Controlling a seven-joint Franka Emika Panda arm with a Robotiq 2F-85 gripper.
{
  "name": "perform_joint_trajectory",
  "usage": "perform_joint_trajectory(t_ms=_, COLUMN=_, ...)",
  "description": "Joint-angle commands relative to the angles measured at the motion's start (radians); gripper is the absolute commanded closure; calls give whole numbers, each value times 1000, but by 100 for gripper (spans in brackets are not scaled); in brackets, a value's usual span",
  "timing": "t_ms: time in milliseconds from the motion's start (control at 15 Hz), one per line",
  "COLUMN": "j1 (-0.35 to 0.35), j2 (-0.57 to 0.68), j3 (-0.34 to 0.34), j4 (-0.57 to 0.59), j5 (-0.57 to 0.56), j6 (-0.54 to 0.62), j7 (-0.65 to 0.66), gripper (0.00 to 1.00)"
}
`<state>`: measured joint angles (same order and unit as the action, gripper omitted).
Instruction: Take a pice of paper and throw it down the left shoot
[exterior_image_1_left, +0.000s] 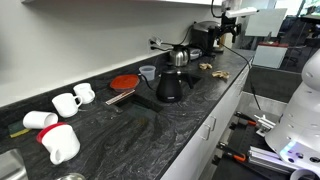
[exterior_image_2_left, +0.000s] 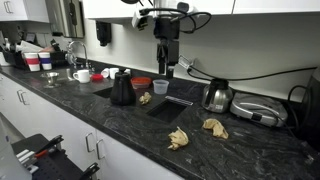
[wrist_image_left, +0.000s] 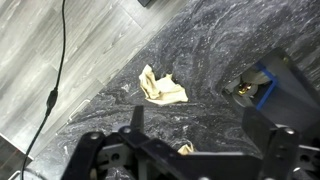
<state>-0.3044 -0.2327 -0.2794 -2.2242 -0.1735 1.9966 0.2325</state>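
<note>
Three crumpled pieces of tan paper lie on the dark marbled counter in an exterior view: one near the front edge (exterior_image_2_left: 178, 138), one beside it (exterior_image_2_left: 214, 127), and one next to the black kettle (exterior_image_2_left: 145, 98). In the wrist view one piece (wrist_image_left: 160, 87) lies ahead of the jaws, and another scrap (wrist_image_left: 185, 149) shows partly hidden between them. My gripper (exterior_image_2_left: 166, 70) hangs above the counter, open and empty; it also shows in the wrist view (wrist_image_left: 198, 135). A dark square patch (exterior_image_2_left: 166, 106) lies in the counter below it, and another further along (exterior_image_2_left: 104, 91). I cannot tell whether they are chutes.
A black kettle (exterior_image_2_left: 122, 88), a steel kettle (exterior_image_2_left: 218, 96), a waffle iron (exterior_image_2_left: 257, 112), a red plate (exterior_image_1_left: 124, 82) and white mugs (exterior_image_1_left: 66, 103) stand on the counter. A blue object (wrist_image_left: 260, 85) lies near the jaws. The counter edge and wood floor (wrist_image_left: 60, 70) are close.
</note>
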Motion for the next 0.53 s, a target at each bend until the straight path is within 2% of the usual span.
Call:
perform_joint_trajectory(t_ms=0, j1=-14, j2=20, j3=-2, j4=4, j5=-1, j6=17, j7=3, gripper=0)
perform_joint_trajectory(t_ms=467, j1=-15, j2=33, j3=1, j4=16, j5=-2, j6=23, j7=21, gripper=0)
